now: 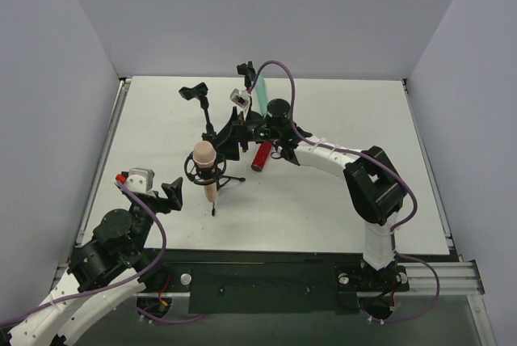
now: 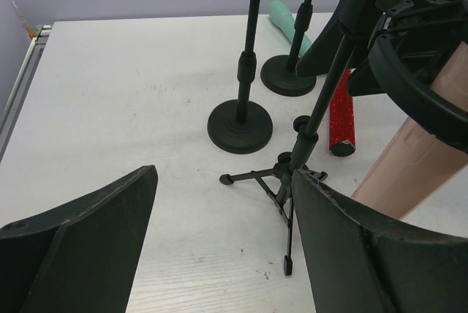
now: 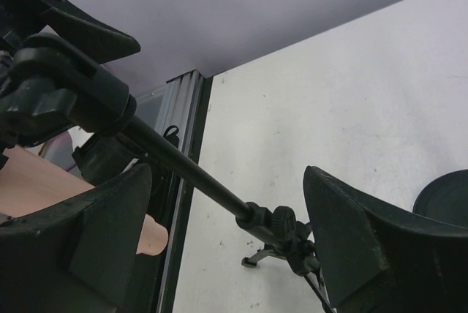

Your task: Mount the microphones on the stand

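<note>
The peach-pink microphone sits in the ring mount of a black tripod stand; it also shows in the left wrist view. The glittery red microphone lies on the table just right of that stand. The mint green microphone is at the back beside a round-base stand; I cannot tell whether it is clipped in. My right gripper is open, its fingers either side of the tripod stand's pole without touching it. My left gripper is open and empty, left of the tripod.
A second round-base stand with an empty clip stands behind the tripod. The tripod's legs spread over the table towards my left gripper. The table's left rail runs well to the left of the pink microphone's end.
</note>
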Tool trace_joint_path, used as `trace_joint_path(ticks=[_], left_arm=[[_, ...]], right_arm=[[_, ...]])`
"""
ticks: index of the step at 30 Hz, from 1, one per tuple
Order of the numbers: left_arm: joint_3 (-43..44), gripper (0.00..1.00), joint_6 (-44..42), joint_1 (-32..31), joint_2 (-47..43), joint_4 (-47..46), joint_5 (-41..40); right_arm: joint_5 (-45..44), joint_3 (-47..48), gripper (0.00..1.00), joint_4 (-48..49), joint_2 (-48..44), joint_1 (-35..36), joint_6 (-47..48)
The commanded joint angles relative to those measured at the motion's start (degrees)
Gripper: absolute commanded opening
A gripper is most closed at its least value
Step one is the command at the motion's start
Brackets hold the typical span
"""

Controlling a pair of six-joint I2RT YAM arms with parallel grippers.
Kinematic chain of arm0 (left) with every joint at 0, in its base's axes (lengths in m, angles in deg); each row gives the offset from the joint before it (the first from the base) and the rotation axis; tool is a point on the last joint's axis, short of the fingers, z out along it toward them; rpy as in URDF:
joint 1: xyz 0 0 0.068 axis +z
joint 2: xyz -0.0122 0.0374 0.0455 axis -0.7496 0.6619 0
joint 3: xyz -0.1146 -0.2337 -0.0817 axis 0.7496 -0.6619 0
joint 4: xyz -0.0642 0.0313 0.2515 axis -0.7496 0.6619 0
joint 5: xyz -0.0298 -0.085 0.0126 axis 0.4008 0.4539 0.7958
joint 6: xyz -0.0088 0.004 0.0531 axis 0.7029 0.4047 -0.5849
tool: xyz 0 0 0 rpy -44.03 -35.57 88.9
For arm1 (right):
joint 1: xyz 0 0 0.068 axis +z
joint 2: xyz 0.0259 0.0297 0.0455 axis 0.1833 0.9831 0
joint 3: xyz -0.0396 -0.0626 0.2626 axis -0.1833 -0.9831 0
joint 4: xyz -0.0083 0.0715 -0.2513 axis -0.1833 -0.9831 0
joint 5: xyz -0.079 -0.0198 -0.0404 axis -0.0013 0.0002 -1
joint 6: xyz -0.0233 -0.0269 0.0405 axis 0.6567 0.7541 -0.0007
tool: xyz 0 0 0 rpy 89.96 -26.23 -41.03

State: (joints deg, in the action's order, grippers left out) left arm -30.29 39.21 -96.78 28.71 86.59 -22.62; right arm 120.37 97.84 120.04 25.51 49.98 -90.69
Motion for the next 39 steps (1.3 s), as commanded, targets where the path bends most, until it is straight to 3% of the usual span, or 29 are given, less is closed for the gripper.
trace_joint_path(ticks=[1,6,13,18,22,30,36,39], left_arm=[[0.4,0.85,-0.1,0.5,-0.5,-1.3,0.4],[0.3,0.85,-0.3,0.6,-0.6,-1.4,0.4],[0.4,0.85,-0.1,0.7,0.1,-1.5,0.8],[0.4,0.85,0.2,0.9,-0.4,-1.2,0.7],[0.4,0.85,0.4,0.8,-0.3,-1.3,0.4],[0.4,0.85,0.7,1.0,-0.2,-1.0,0.4],[0.4,0.85,0.9,1.0,-0.6,-1.0,0.4],[0.5,0.85,0.8,1.1,-0.9,-1.0,0.4]], right_arm=[[0.9,3.6,0.78,11.8,1.3,0.8,-4.9],[-1.0,2.6,0.78,11.9,1.5,1.0,-4.0],[-5.4,2.0,0.74,2.4,1.5,2.7,6.1],[-5.1,0.7,0.68,5.6,1.6,2.3,6.8],[-3.8,0.7,0.57,6.6,1.5,2.2,6.8],[0.0,0.7,0.22,15.0,2.0,2.4,1.1],[3.6,2.2,0.09,27.8,1.6,2.1,-11.8],[4.0,3.7,0.07,27.3,0.0,1.8,-15.6]])
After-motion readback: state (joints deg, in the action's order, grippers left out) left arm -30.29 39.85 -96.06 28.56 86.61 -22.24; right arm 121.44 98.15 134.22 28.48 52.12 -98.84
